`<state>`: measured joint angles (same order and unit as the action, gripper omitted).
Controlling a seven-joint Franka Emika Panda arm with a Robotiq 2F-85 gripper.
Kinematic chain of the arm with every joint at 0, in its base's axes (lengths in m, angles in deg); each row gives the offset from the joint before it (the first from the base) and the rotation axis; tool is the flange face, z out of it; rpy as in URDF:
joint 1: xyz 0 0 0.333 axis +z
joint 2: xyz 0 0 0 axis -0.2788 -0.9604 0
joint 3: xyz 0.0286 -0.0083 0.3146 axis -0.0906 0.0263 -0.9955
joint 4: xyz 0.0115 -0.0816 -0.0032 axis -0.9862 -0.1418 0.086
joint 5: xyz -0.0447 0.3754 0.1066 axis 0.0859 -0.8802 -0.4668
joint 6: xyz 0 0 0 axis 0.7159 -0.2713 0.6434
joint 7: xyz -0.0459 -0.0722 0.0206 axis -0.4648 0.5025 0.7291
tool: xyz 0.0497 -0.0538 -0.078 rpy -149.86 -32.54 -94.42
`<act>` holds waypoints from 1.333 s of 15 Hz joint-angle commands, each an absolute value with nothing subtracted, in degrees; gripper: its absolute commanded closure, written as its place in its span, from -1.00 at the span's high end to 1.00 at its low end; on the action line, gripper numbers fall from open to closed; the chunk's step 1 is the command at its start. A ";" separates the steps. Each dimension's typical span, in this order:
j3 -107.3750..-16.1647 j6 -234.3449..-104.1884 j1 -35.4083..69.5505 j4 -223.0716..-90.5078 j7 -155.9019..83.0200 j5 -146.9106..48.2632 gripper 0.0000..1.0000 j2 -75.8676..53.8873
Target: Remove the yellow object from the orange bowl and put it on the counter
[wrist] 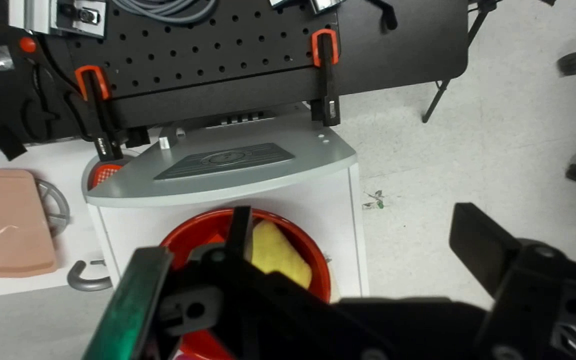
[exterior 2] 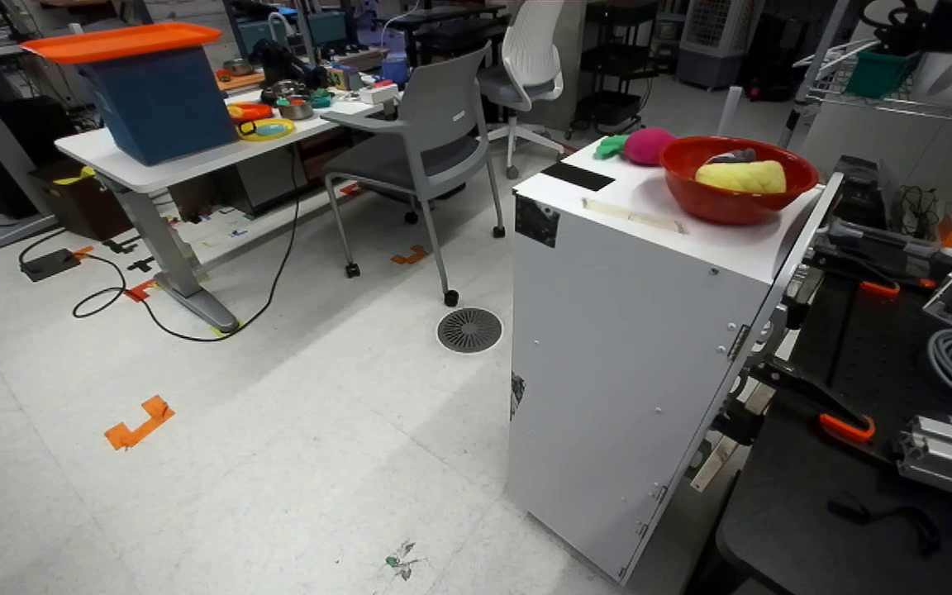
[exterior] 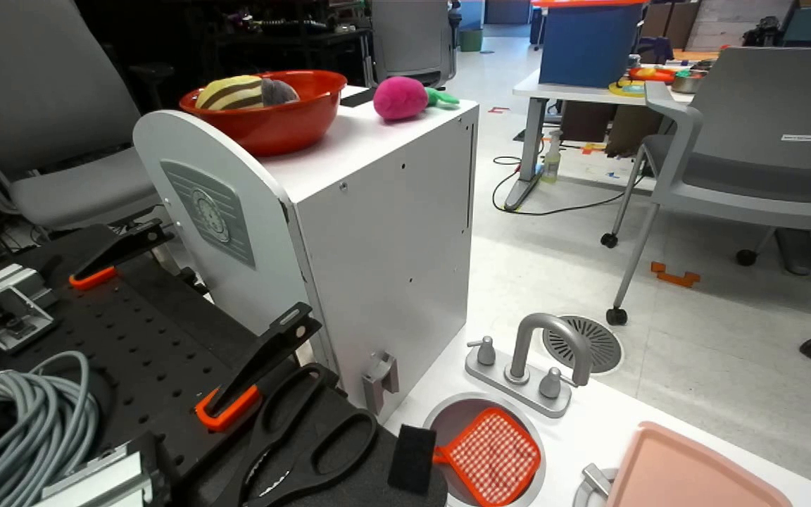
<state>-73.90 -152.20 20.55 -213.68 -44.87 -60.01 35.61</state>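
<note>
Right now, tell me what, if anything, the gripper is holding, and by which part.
Nothing is held: the gripper stands open, its jaws wide apart with nothing clamped between them, and the yellow object lies in the orange bowl.

2 orange-tipped clamps (wrist: pixel 327 82) sit on the black table (wrist: pixel 398 57); an orange mesh strainer (exterior: pixel 494 456) lies in the sink (exterior: pixel 447 422).
</note>
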 commanded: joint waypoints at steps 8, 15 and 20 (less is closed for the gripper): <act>-73.05 -154.72 15.70 -215.42 -43.56 -47.35 1.00 40.81; -74.04 -163.43 16.58 -216.61 -42.05 -43.81 1.00 40.68; -74.22 -166.09 16.81 -217.71 -42.16 -43.61 1.00 40.61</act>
<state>-74.18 -164.12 16.55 -216.49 -42.59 -44.76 39.52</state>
